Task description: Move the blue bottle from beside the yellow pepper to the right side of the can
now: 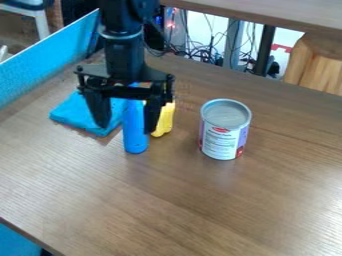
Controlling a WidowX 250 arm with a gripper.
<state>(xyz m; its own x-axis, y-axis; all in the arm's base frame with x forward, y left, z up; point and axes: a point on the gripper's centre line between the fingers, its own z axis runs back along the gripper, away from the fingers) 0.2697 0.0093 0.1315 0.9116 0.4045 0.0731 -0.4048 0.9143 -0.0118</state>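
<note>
Wood-grained brown tabletop (200, 210) fills most of the view, with a bright blue textured panel (50, 57) along its edge at 10 to 11 o'clock. Beyond the far edge, toward 12 and 1 o'clock, lies a tangle of dark cables (208, 50), with a black upright post (265, 50) between 1 and 2. A pale wooden piece (324, 67) shows at 2 o'clock, and a second brown surface (287, 15) crosses the top at 1. Another patch of blue (13, 243) sits low, between 7 and 8.

Coming down from 11 o'clock, the black arm (124, 55) ends in a black gripper (125, 128) between 9 and 10, its two fingers spread wide. A blue cylinder (135, 132) is seen between the fingers, with a visible gap on its 9 o'clock side; whether the finger on its 3 o'clock side touches it is hard to tell. Close by the cylinder, at its 2 o'clock, is a yellow object (164, 120), partly hidden by that finger. Toward 9 to 10 o'clock, a folded turquoise cloth (73, 115) lies flat, partly behind the other finger. Well apart from these, at 3 o'clock, a metal can (226, 129) with a printed white and purple label stands upright, its grey top showing.
</note>
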